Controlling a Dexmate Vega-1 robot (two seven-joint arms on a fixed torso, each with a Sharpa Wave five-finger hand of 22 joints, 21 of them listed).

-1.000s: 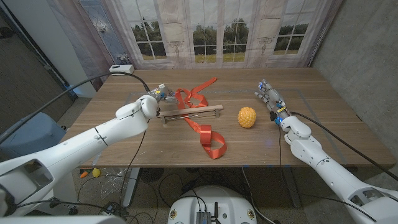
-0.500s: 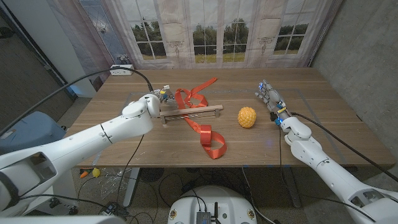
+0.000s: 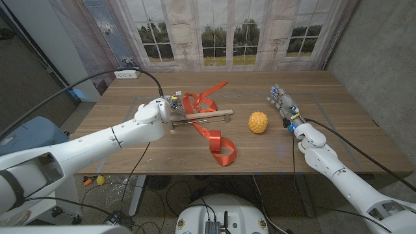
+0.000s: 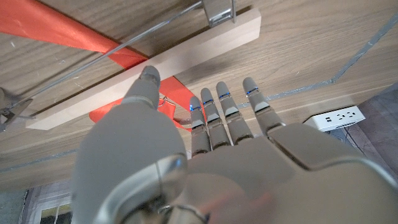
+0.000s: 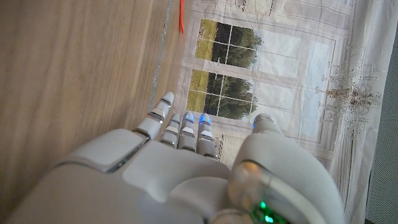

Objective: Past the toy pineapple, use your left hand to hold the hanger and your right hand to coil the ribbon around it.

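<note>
Separating the spread right hand point(image 3: 282, 104) from hanger point(image 3: 198, 117) sits a pineapple point(image 3: 258, 122).

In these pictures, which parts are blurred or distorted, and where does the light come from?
Head view: sharp and evenly lit; the table edges bow from a wide lens. Left wrist view: the left hand close to the lens is soft, while the hanger and ribbon are clearer. Right wrist view: the right hand is blurred, and the window backdrop behind it is bright.
</note>
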